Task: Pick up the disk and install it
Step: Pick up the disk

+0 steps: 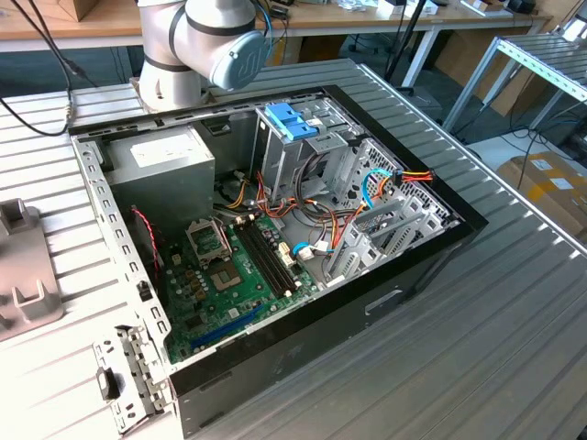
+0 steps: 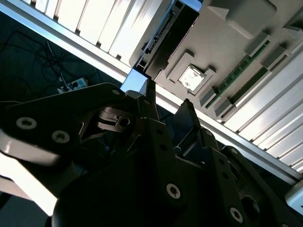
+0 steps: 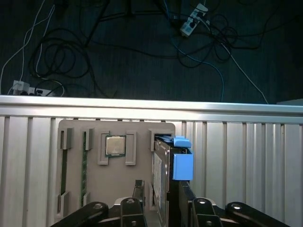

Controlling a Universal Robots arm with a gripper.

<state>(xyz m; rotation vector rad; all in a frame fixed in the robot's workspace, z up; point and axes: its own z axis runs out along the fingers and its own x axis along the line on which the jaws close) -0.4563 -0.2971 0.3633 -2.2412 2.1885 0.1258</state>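
Gripper (image 3: 160, 190) is released, its fingers (image 3: 137, 187) apart and holding nothing; the disk (image 3: 175, 163) stands on edge in a slot of the grey holder (image 3: 75, 161) on the worktop (image 3: 236, 156), just ahead, its long axis pointing away between the fingers.

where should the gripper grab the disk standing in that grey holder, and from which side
Probably across its two broad flat faces, on the part that sticks out of the grey holder, coming straight in from the open side. The disk stands on edge in a slot, so only that end is free.
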